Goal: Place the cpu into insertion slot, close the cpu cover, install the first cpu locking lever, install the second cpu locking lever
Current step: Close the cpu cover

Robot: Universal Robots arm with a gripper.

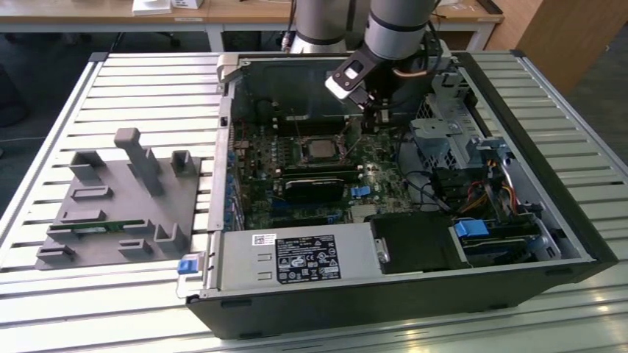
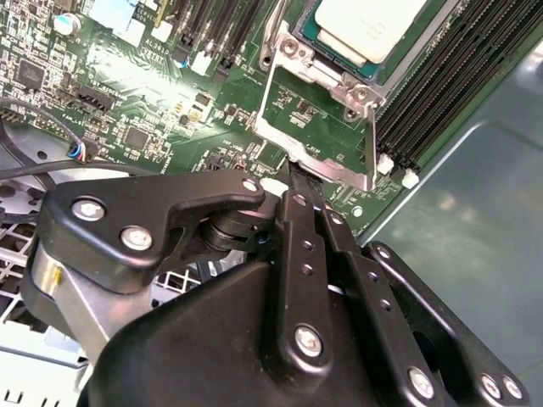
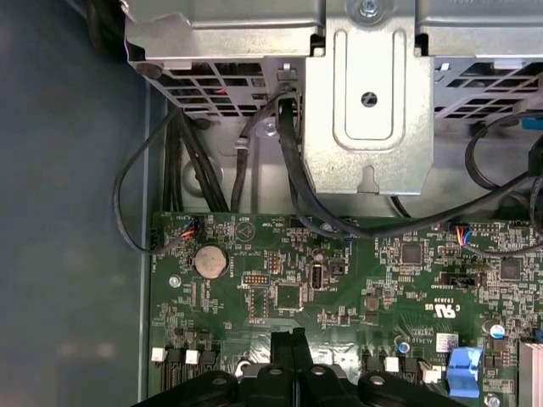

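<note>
One chip [image 2: 369,25] lies flat in its socket [image 1: 298,150], pale face up, so the first step looks done; the cover [image 2: 327,165] is not down over it but stands swung away beside the socket, with green board [image 2: 170,110] showing through its window. The pincer [image 2: 299,174] is closed, its two black fingers [image 2: 297,280] pressed together with nothing visible between them, and its tip sits right at the cover's outer edge; whether it touches or stops just short I cannot tell. The main risk, as I judge it, is that thin edge: closed fingers meet it on a narrow tip, so a push slightly off line could let them slide off and jab the small parts on the board or the long black memory slots [image 2: 450,85] just beside. A cover brought down crooked or too hard could nudge the chip or load the socket's contacts unevenly. Further out, the arm works deep inside the case [image 1: 393,309], near the metal cage [image 3: 365,102] and loose cables [image 3: 293,170], so a wide swing could snag there
</note>
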